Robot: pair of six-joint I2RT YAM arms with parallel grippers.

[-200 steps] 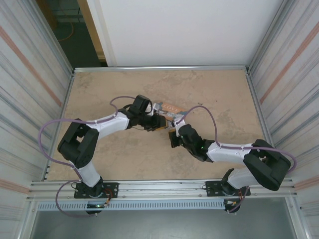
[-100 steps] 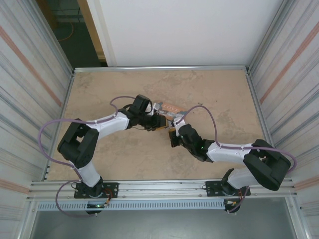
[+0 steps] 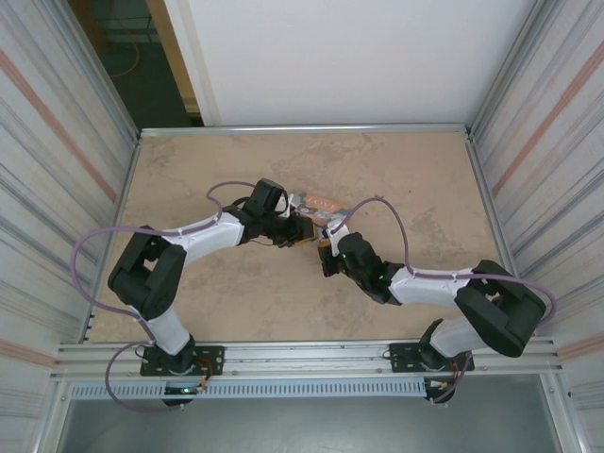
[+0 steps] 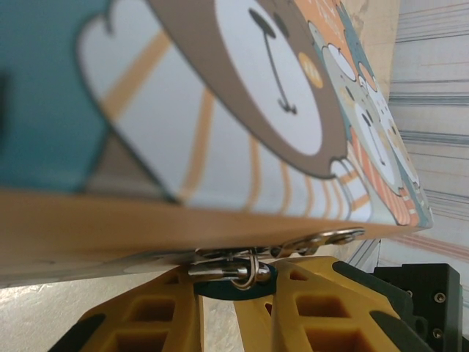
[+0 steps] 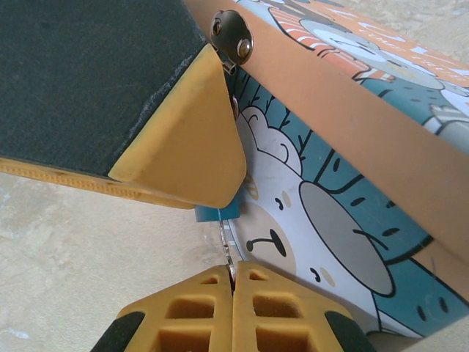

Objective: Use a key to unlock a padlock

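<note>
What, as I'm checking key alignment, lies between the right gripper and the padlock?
A thin silvery key blade, from right gripper to padlock, in the right wrist view.

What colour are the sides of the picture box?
Orange-brown; the box shows it best in the right wrist view.

Left arm (image 3: 151, 274) is rising from its base, folding at the elbow and reaching its forearm right and away toward the centre. Left gripper (image 3: 300, 234) is pointing right, its yellow fingers (image 4: 157, 315) standing a narrow gap apart. Right arm (image 3: 491, 311) is folding at the elbow on the right side and stretching its forearm left. Right gripper (image 3: 325, 251) is pointing left and away, its fingertips (image 5: 282, 301) pressing together. The two grippers are meeting just beside each other. In the right wrist view, one left finger is lying just above the right fingertips.
</note>
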